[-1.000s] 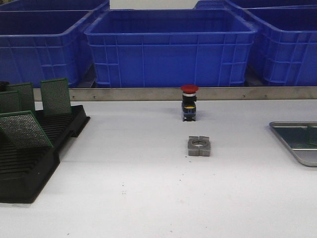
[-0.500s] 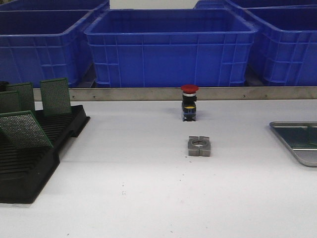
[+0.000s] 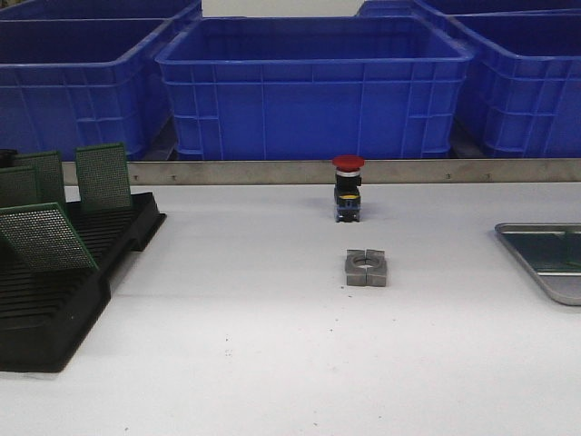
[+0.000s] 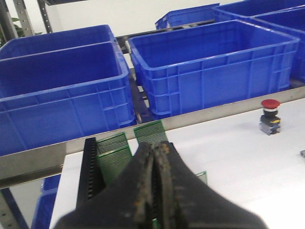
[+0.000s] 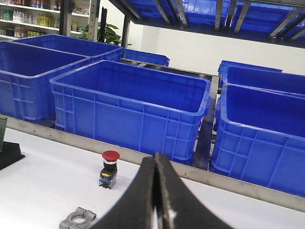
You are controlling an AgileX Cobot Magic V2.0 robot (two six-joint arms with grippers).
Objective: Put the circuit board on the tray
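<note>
Several green circuit boards (image 3: 102, 177) stand tilted in a black slotted rack (image 3: 54, 300) at the table's left. The grey metal tray (image 3: 547, 260) lies at the right edge, partly cut off. Neither gripper shows in the front view. In the left wrist view my left gripper (image 4: 155, 149) is shut, jaws pressed together, above the rack (image 4: 89, 167) and its boards (image 4: 114, 153). In the right wrist view my right gripper (image 5: 155, 161) is shut and empty above the table. The tray is out of both wrist views.
A red-capped push-button switch (image 3: 347, 188) stands mid-table near the back rail, and a grey metal clamp block (image 3: 366, 268) lies in front of it. Large blue plastic crates (image 3: 313, 86) line the back behind a metal rail.
</note>
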